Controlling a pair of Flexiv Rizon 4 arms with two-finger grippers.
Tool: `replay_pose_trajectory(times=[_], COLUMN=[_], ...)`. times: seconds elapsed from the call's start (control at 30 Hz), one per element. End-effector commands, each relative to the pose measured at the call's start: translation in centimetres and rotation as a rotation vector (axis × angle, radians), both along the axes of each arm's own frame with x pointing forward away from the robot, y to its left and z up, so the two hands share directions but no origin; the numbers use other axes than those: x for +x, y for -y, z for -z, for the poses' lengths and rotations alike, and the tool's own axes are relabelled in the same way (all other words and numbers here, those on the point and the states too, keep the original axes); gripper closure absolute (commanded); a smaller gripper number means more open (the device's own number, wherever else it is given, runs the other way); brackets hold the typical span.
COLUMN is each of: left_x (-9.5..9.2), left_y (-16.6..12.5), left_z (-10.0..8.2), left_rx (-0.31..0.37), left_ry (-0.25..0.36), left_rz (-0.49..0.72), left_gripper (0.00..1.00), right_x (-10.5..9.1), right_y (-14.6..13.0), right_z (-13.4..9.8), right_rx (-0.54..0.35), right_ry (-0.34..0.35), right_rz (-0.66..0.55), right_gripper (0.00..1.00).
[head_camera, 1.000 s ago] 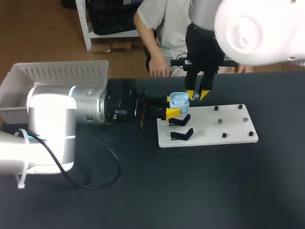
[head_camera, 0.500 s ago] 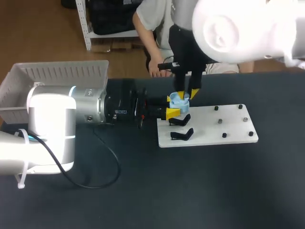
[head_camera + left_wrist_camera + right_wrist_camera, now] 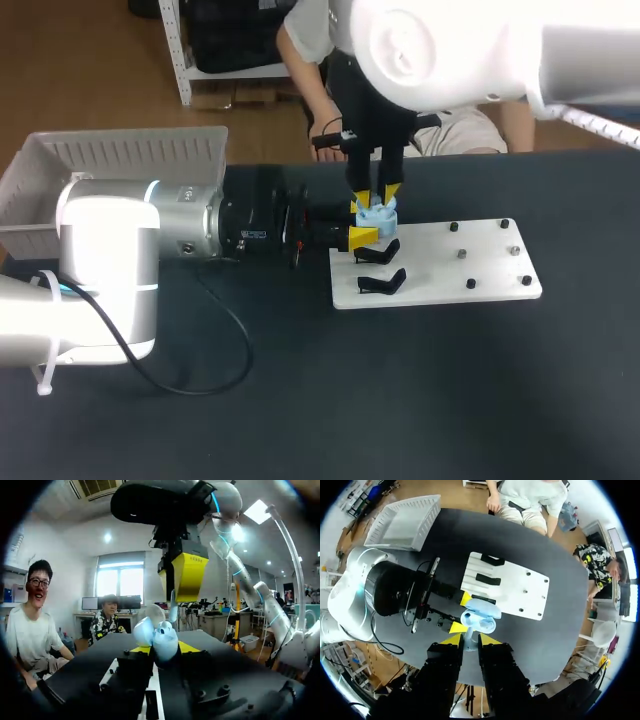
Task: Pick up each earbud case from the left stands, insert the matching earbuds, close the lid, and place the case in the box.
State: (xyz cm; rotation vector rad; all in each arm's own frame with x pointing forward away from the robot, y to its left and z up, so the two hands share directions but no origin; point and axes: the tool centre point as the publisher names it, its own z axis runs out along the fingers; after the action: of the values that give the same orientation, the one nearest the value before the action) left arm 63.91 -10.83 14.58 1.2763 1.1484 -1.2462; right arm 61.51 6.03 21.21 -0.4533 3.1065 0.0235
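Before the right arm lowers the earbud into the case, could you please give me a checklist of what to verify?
1. The left gripper is shut on the case: ok.
2. The case stands open: ok.
3. The earbud is held between the fingers of the right gripper: ok.
4. The right gripper is above the case: ok.
5. The earbud is lined up to seat properly: cannot tell.
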Motion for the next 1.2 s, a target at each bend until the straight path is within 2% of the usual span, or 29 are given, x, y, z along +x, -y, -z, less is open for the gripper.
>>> replay_pose_trajectory(times=[0.03, 1.2], left_x=[-0.1, -0.1], left_y=[0.0, 0.0], left_z=[0.1, 0.1], left_rx=[-0.004, -0.004], left_ry=[0.004, 0.004], left_rz=[-0.006, -0.006], left_gripper=[1.00, 1.00], right_x=[0.0, 0.4], right_y=[-0.3, -0.4], right_z=[0.1, 1.2], right_rx=[-0.011, -0.021], right_ry=[0.003, 0.014], right_rz=[-0.009, -0.052], right_gripper=[1.00, 1.00])
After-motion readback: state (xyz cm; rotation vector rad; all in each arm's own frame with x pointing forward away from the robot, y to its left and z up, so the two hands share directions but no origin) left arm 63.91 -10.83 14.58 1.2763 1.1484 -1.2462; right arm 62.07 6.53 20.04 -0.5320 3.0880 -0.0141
